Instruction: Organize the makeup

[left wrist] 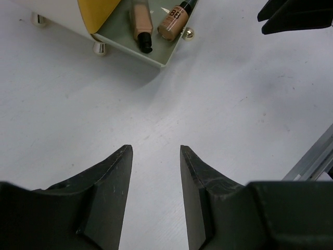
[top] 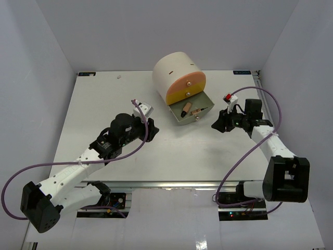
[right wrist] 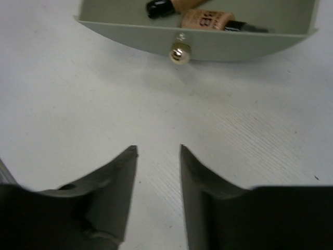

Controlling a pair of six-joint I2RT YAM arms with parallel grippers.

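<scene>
Looking down from above, the overhead view alone takes in the whole cream drum (top: 174, 70). It is a smooth rounded cylinder with an orange front, a yellow one under it, and a grey drawer (top: 182, 123) pulled out at the bottom, just above frame centre. Two tan tubes (top: 196, 110) with black caps lie side by side in that drawer. The left pincer (top: 151, 128) sits left of centre and the right pincer (top: 217, 125) right of centre, on either side of the drawer, over the matte white worktop (top: 104, 104).

Only the wrist views show the finer detail. The left one catches dark lettering on one tube and a small round brass-coloured knob (left wrist: 189, 34) on the drawer front at the top of the frame. Its dull black, wedge-shaped fingers stand a moderate gap apart with nothing between them. The right one faces the curved drawer front squarely and shows faint grain lines in the worktop. Its fingers are also parted by a narrow gap and empty.
</scene>
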